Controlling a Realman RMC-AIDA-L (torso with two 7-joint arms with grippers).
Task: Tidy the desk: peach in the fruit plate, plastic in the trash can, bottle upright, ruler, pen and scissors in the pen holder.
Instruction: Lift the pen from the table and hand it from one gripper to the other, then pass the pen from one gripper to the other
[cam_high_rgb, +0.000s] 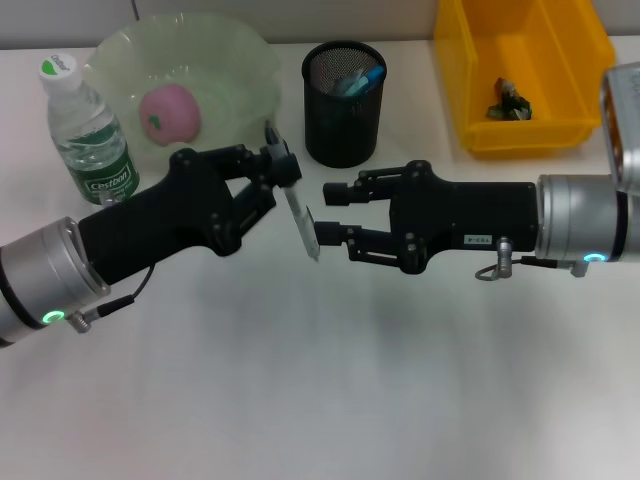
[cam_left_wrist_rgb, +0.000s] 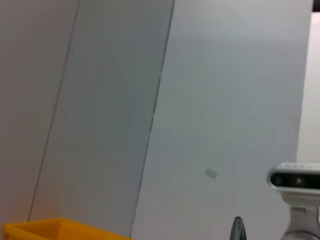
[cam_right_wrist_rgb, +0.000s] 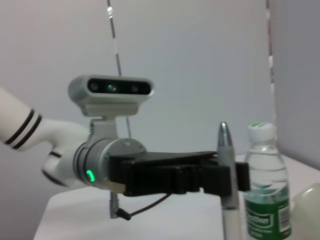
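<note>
My left gripper (cam_high_rgb: 284, 168) is shut on a silver pen (cam_high_rgb: 298, 212) and holds it nearly upright above the table's middle. My right gripper (cam_high_rgb: 328, 214) is open, its fingers just right of the pen's lower half. The pen also shows in the right wrist view (cam_right_wrist_rgb: 227, 170) and its tip in the left wrist view (cam_left_wrist_rgb: 238, 229). The black mesh pen holder (cam_high_rgb: 343, 100) stands behind the two grippers with blue items in it. A pink peach (cam_high_rgb: 168, 110) lies in the green fruit plate (cam_high_rgb: 245, 60). The water bottle (cam_high_rgb: 88, 135) stands upright at the far left.
A yellow bin (cam_high_rgb: 570, 60) stands at the back right with a small dark item (cam_high_rgb: 508, 100) in it. The bottle (cam_right_wrist_rgb: 265, 185) shows beside the pen in the right wrist view. The bin's corner (cam_left_wrist_rgb: 50, 229) shows in the left wrist view.
</note>
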